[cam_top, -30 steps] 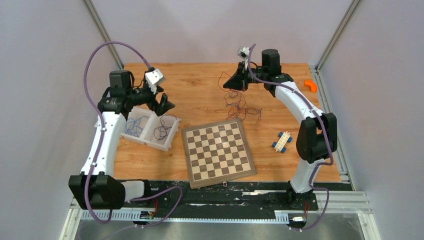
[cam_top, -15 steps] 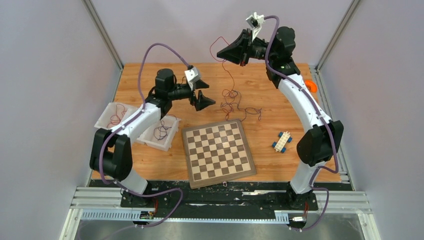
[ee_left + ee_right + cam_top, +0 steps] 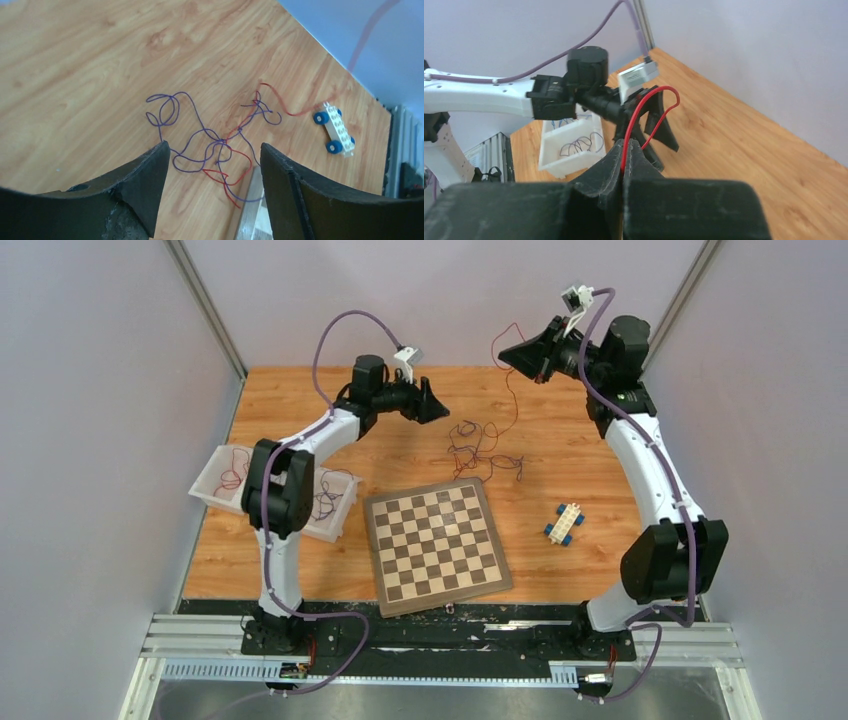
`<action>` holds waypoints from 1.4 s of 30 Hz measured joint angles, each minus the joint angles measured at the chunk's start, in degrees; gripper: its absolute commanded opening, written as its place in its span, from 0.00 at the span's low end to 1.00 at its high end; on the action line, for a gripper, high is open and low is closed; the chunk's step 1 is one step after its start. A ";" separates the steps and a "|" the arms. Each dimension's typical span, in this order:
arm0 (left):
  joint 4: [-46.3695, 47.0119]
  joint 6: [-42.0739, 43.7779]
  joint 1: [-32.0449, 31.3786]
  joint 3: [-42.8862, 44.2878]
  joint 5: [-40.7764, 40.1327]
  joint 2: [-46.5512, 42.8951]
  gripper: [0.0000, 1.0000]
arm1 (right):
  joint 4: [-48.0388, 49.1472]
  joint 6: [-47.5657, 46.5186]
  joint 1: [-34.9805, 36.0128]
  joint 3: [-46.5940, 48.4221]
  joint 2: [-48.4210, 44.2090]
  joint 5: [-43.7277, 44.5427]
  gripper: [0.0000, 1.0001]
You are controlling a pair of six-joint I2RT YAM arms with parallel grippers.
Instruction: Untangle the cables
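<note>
A tangle of thin red, blue and purple cables (image 3: 480,448) lies on the wooden table behind the chessboard. My right gripper (image 3: 512,352) is raised high at the back, shut on one red cable (image 3: 514,390) that hangs from it down to the tangle. In the right wrist view the red cable (image 3: 659,107) loops out of the closed right gripper (image 3: 625,143). My left gripper (image 3: 438,408) hovers left of the tangle, open and empty. In the left wrist view, the cables (image 3: 212,142) lie on the table between the spread tips of that left gripper (image 3: 214,147).
A chessboard (image 3: 435,545) lies in the front middle; its corner (image 3: 250,220) shows under the left gripper. A white compartment tray (image 3: 330,528) at the left holds separate cables. A white toy block with blue wheels (image 3: 565,522) sits right of the board.
My left arm swung from the tray to the back middle, beside the tangle, its jaws narrowing a little. My right gripper rose and moved right, pulling the red cable up.
</note>
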 measured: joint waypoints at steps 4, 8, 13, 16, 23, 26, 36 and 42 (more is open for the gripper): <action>-0.04 -10.71 -0.02 6.91 -0.83 10.49 0.87 | -5.77 -3.67 -0.83 -3.91 -4.28 2.36 0.00; 0.13 -19.56 -0.46 8.41 -1.55 17.18 0.86 | -12.50 -8.17 -1.29 -5.11 -7.23 4.98 0.00; -0.59 -26.56 -1.86 11.17 -4.11 22.34 0.77 | -20.81 -13.68 -2.82 -5.97 -9.09 9.99 0.02; -0.87 -29.38 -3.15 13.33 -5.92 24.39 0.70 | -25.05 -17.03 -3.63 -7.19 -9.73 12.76 0.03; -0.94 -32.30 -4.90 18.18 -6.49 27.50 0.04 | -32.50 -23.98 -5.64 -11.69 -10.73 19.08 0.49; -3.80 -28.50 -5.03 22.84 -5.90 27.63 0.00 | -34.64 -26.23 -7.54 -13.73 -10.29 20.59 0.81; -10.43 -11.08 -4.22 34.62 1.05 13.79 0.00 | -33.70 -29.53 -7.39 -2.38 3.06 9.16 1.00; -8.41 -9.05 -3.69 37.81 7.74 3.63 0.00 | -18.23 -27.47 1.27 2.91 4.83 2.62 0.97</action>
